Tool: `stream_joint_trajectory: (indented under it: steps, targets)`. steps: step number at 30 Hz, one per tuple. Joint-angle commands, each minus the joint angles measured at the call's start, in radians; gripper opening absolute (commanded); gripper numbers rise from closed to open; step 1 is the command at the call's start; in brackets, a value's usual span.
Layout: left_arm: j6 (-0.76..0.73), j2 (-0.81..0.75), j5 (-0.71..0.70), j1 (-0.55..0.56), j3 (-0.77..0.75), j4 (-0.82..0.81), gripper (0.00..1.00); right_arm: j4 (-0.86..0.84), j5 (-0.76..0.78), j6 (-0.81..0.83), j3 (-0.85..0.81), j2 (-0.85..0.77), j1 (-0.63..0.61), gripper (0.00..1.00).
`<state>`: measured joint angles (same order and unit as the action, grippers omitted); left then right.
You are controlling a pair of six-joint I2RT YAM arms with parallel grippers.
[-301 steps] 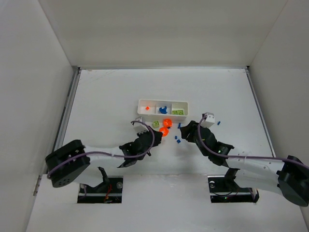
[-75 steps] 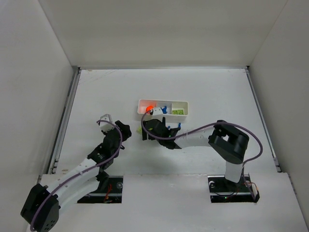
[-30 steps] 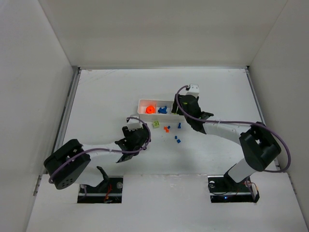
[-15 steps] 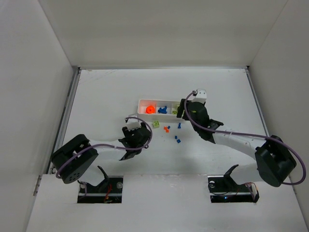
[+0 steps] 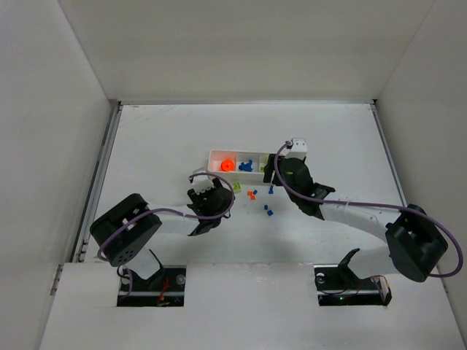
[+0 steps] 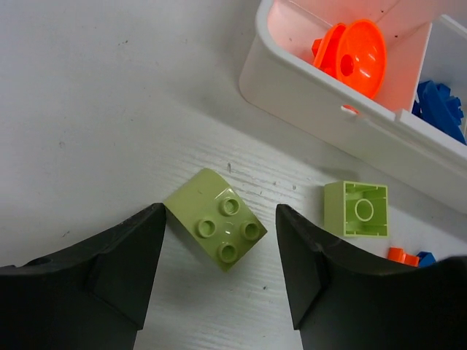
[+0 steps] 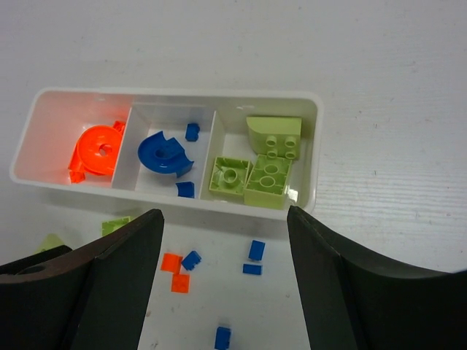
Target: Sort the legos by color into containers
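The white tray [image 5: 246, 166] holds an orange disc [image 7: 98, 149] in its left compartment, blue pieces [image 7: 162, 153] in the middle and light-green bricks [image 7: 266, 171] on the right. My left gripper [image 6: 219, 219] is open and low on the table. A light-green brick [image 6: 217, 227] lies studs up between its fingers, its corner against the left finger. A second green brick [image 6: 356, 210] lies beside the tray wall [image 6: 306, 95]. My right gripper [image 7: 225, 226] is open and empty above loose blue bits [image 7: 255, 250] and orange bits [image 7: 172, 262].
In the top view the left gripper [image 5: 217, 188] is just near-left of the tray and the right gripper [image 5: 268, 170] is at its right end. A green brick [image 5: 236, 187], orange bits [image 5: 251, 195] and blue bits [image 5: 268, 211] lie between them. White walls enclose the table.
The left gripper has edged forward to straddle the green brick. The right gripper has shifted slightly near the tray's right end. The orange discs that lay on the table earlier are now in the tray.
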<state>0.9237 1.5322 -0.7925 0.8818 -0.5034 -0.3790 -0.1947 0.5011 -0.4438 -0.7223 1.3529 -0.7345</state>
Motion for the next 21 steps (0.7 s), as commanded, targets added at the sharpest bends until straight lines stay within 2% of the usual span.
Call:
stream_joint_trajectory:
  steps: [1, 8, 13, 17, 21]
  targets:
    - [0.041, 0.037, -0.010, -0.002, -0.023, 0.009, 0.57, -0.054, 0.008, 0.010, 0.006, -0.008, -0.006, 0.74]
    - [0.052, 0.005, -0.019, 0.009, 0.020, 0.113, 0.35, -0.054, -0.022, 0.007, 0.041, -0.080, 0.033, 0.74]
    - [0.029, -0.127, -0.008, 0.038, 0.068, 0.143, 0.18, -0.052, -0.029, 0.001, 0.087, -0.182, 0.060, 0.74]
    - [-0.046, -0.294, 0.001, 0.067, 0.042, 0.195, 0.13, -0.051, -0.039, -0.027, 0.127, -0.247, 0.122, 0.74]
    - [-0.118, -0.405, 0.030, 0.101, -0.036, 0.223, 0.12, -0.049, -0.065, -0.068, 0.147, -0.262, 0.183, 0.74]
